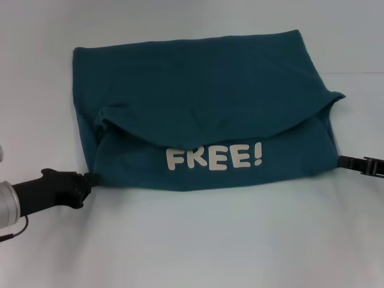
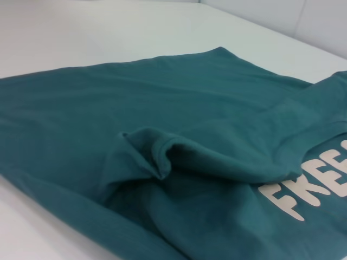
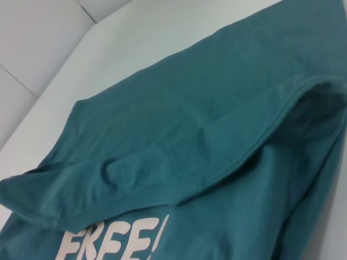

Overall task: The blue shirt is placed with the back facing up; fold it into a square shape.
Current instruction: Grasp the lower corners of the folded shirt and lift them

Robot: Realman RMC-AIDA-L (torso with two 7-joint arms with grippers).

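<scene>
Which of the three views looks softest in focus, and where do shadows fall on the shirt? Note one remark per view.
Head view: even light, no glare; the blue shirt and its lettering are crisp, with thin shadow under the folded flap. Left wrist view: nearest cloth and lettering are blurred; dark shadow sits inside the fold pocket. Right wrist view: softest overall, with shading beneath the hem.
</scene>
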